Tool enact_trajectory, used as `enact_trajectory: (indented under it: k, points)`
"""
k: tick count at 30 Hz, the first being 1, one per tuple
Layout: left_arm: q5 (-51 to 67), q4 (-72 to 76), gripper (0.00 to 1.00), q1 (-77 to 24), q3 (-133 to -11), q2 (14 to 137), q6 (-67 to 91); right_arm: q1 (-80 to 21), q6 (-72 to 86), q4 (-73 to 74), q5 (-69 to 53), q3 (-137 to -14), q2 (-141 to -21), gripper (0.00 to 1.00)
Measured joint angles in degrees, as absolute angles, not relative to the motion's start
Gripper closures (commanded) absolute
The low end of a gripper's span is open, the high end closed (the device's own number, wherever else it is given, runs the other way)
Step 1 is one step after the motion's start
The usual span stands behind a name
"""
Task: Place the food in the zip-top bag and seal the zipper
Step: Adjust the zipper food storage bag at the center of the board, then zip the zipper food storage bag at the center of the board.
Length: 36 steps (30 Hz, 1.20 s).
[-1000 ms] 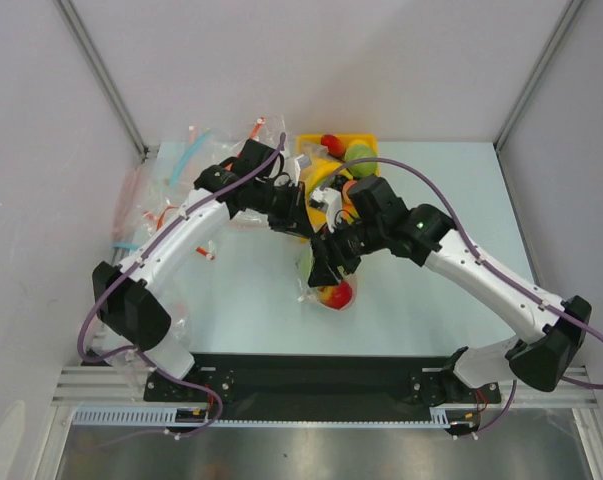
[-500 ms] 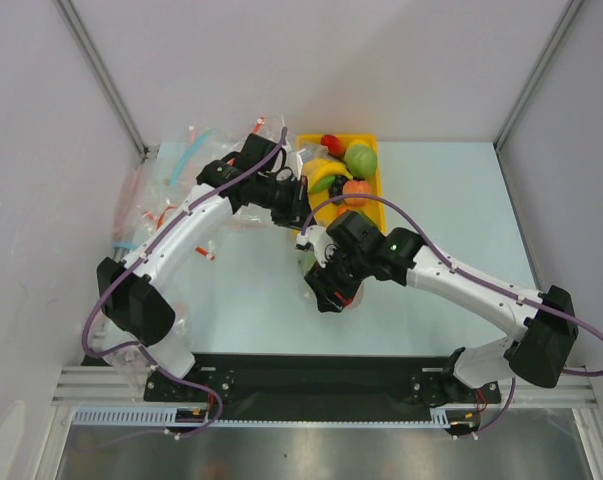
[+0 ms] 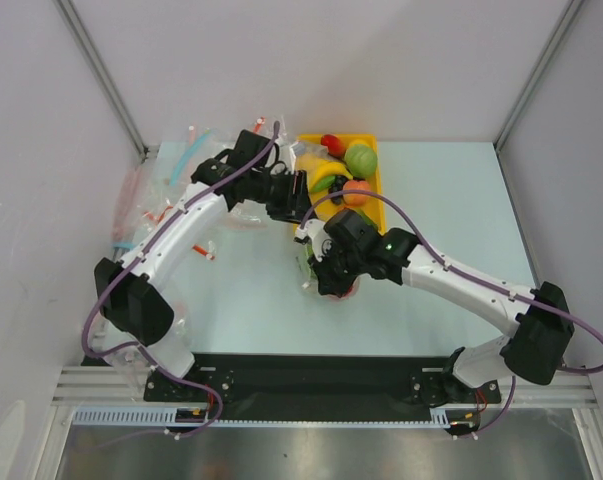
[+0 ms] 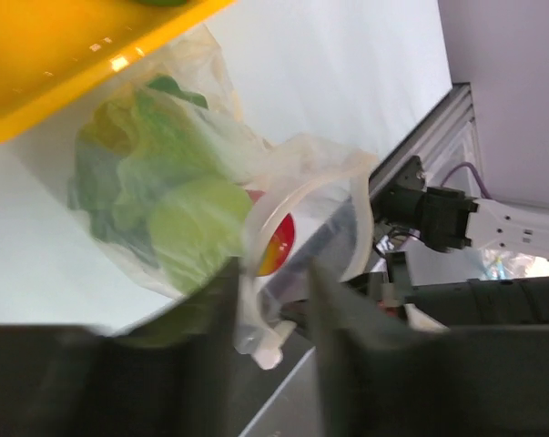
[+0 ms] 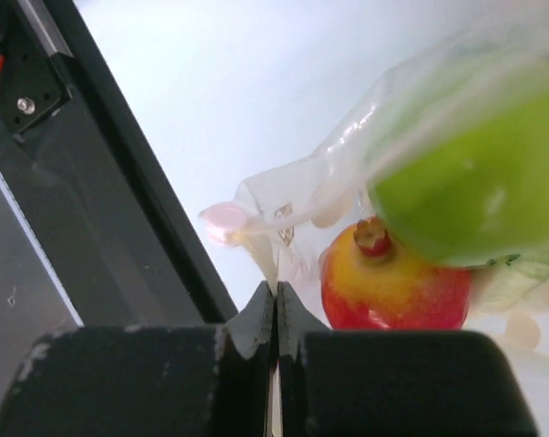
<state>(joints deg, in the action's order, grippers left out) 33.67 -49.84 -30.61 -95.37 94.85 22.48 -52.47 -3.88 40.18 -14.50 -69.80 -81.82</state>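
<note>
The zip-top bag (image 4: 219,118) lies on the table next to the yellow tray, holding the food: leafy cabbage (image 4: 137,164), green apple (image 4: 197,232) and red fruit (image 4: 279,244). My left gripper (image 4: 272,305) is open, with nothing between its blurred fingers. My right gripper (image 5: 276,300) is shut on the zipper (image 5: 279,259) strip near its pink end tab (image 5: 224,218), with the green apple (image 5: 474,182) and red fruit (image 5: 392,282) just beyond. From above, the left gripper (image 3: 295,197) is behind the bag (image 3: 305,262) and the right gripper (image 3: 324,280) is over its near end.
The yellow tray (image 3: 353,136) at the back holds more toy produce. Plain clear bags (image 3: 171,190) with coloured strips lie at the far left. The black mounting rail (image 3: 311,375) runs along the near table edge, close to the bag.
The right arm came down to the bag's near end and its jaws shut on the zipper. The left gripper's jaws opened and let go of the bag edge.
</note>
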Motion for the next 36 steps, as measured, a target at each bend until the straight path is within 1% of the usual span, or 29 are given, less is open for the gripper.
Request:
enact_trajectory:
  k: [1, 2, 3, 5, 7, 9, 17, 20, 23, 25, 28, 31, 32, 36]
  points:
    - [32.75, -49.52, 0.43, -30.11, -95.26, 94.7, 21.76, -52.18, -3.38, 40.07, -15.18, -69.8, -81.8, 1.0]
    - [32.62, -48.97, 0.29, -29.28, -94.76, 94.39, 21.37, -51.79, -3.05, 39.59, -16.03, -69.8, -81.67, 1.0]
    - [32.73, -48.51, 0.25, -28.29, -94.17, 93.93, 21.06, -51.37, -2.74, 38.79, -16.84, -69.8, -81.67, 1.0]
    - [33.17, -45.84, 0.21, -26.26, -91.33, 91.72, 21.47, -50.52, -1.85, 37.82, -18.81, -69.8, -81.89, 1.0]
    - [33.69, -43.27, 0.2, -24.99, -86.98, 88.05, 22.11, -49.3, -0.6, 36.23, -21.1, -69.8, -82.37, 1.0]
    - [34.33, -38.41, 0.2, -24.23, -80.34, 82.21, 23.18, -48.05, 0.58, 34.72, -23.42, -69.8, -82.96, 1.0]
    - [33.52, -19.38, 0.22, -23.75, -54.46, 60.1, 28.62, -43.62, 4.82, 31.2, -30.37, -73.17, -87.9, 1.0]
    - [32.23, -15.4, 0.21, -23.75, -48.05, 55.09, 29.63, -41.91, 6.98, 30.0, -33.12, -74.85, -90.06, 1.0]
    - [31.42, -10.26, 0.18, -23.75, -43.11, 52.56, 29.69, -40.25, 9.15, 28.25, -35.73, -75.61, -91.22, 1.0]
    - [31.14, -6.48, 0.18, -23.75, -39.97, 51.64, 29.43, -39.03, 10.59, 27.16, -37.28, -75.85, -91.61, 1.0]
    - [30.44, -1.96, 0.22, -23.75, -36.42, 50.83, 27.75, -37.67, 11.94, 26.26, -39.0, -76.29, -91.77, 1.0]
    - [29.89, 1.69, 0.32, -23.75, -34.92, 50.7, 24.62, -36.86, 12.45, 25.34, -40.01, -76.75, -91.77, 1.0]
    - [29.91, 2.68, 0.37, -23.75, -34.89, 50.96, 23.49, -36.77, 12.49, 25.15, -40.32, -76.88, -91.81, 1.0]
    - [30.2, 6.85, 0.43, -23.75, -35.0, 54.15, 18.55, -36.77, 12.47, 24.77, -41.47, -77.23, -92.18, 1.0]
